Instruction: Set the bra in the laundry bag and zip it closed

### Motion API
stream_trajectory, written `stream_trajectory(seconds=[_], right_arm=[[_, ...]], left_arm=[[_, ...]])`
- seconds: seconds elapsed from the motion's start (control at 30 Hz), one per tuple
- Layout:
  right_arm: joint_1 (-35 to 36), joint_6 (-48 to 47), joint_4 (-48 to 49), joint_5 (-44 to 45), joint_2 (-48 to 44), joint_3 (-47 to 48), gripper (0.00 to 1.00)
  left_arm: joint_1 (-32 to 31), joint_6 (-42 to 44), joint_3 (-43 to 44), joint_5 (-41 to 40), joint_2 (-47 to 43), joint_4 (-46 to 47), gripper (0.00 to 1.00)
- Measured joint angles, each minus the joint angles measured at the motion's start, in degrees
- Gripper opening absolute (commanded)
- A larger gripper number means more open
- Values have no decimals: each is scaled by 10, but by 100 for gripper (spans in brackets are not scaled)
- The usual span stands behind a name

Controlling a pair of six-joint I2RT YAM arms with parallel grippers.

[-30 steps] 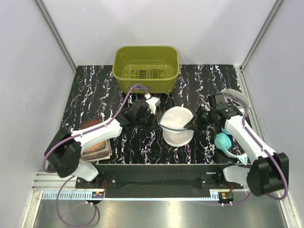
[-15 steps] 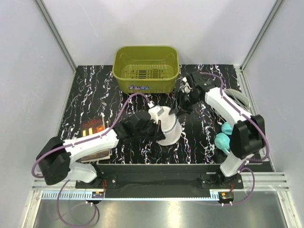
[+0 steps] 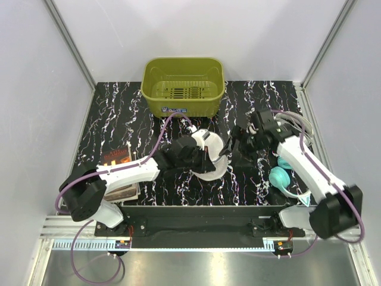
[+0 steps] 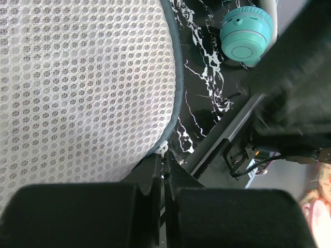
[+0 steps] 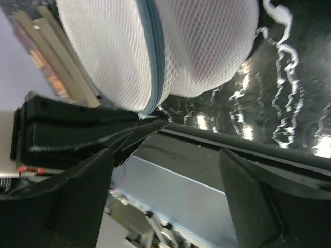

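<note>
The laundry bag (image 3: 215, 159), a white mesh drum with a grey-blue zipper rim (image 5: 155, 57), stands on edge mid-table. My left gripper (image 3: 204, 159) is at its left side. In the left wrist view that gripper (image 4: 164, 161) is shut on the small white zipper pull (image 4: 165, 150) at the rim, with the mesh (image 4: 77, 77) filling the view. My right gripper (image 3: 237, 152) hovers just right of the bag, apart from it. In the right wrist view this gripper (image 5: 165, 201) is open with nothing between its fingers (image 5: 77, 196). The bra is hidden.
An olive-green basket (image 3: 183, 86) stands at the back centre. A book (image 3: 119, 179) lies under the left arm at the front left. A teal rounded item (image 3: 278, 176) (image 4: 247, 32) sits at the right, partly under the right arm. The table's front edge runs close below the bag.
The right gripper went from shut to wide open. Its arm swung up toward the basket, then came back beside the bag. The left gripper stayed on the bag's rim.
</note>
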Motion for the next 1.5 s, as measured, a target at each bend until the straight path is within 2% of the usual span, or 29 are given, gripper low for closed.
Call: stream_trajectory(seconds=[0.1,0.3,0.33,0.4,0.43,0.53,0.57,0.73,1.03,1.2,1.27,1.33,1.37,1.43,1.5], right_arm=[[0,44,31,-20,-44,-46,75],[2,82,102,-28,7,-58,60],[3,86,113,-28,15,-60,54],[3,90,133,-25,31,-64,48],[4,91,139,-23,38,-66,34],[5,92,157,-22,51,-79,11],[5,93,160,-21,54,-82,0],[5,81,165,-19,54,-86,0],[6,-17,148,-25,42,-67,0],[10,-68,129,-29,65,-8,0],[10,-85,111,-28,94,29,29],[9,-103,89,-23,138,85,43],[7,-108,85,-19,159,111,57],[7,-122,62,-9,202,171,64],[6,-128,40,-2,231,213,78]], left_arm=[[-2,-3,3,3,2,4,0],[-10,-6,3,9,3,11,0],[-11,-6,3,9,3,12,0],[-12,-6,3,10,3,16,0],[-13,-6,3,10,3,17,0],[-13,-6,3,10,3,19,0],[-13,-6,3,10,3,19,0],[5,-1,-3,9,-2,5,0],[178,79,-43,0,-95,-122,0],[183,105,-42,25,-96,-141,0],[169,103,-37,22,-96,-147,0],[138,88,-31,17,-96,-146,0],[121,77,-29,18,-95,-140,0],[97,49,-27,20,-93,-120,0],[71,24,-24,21,-84,-99,0]])
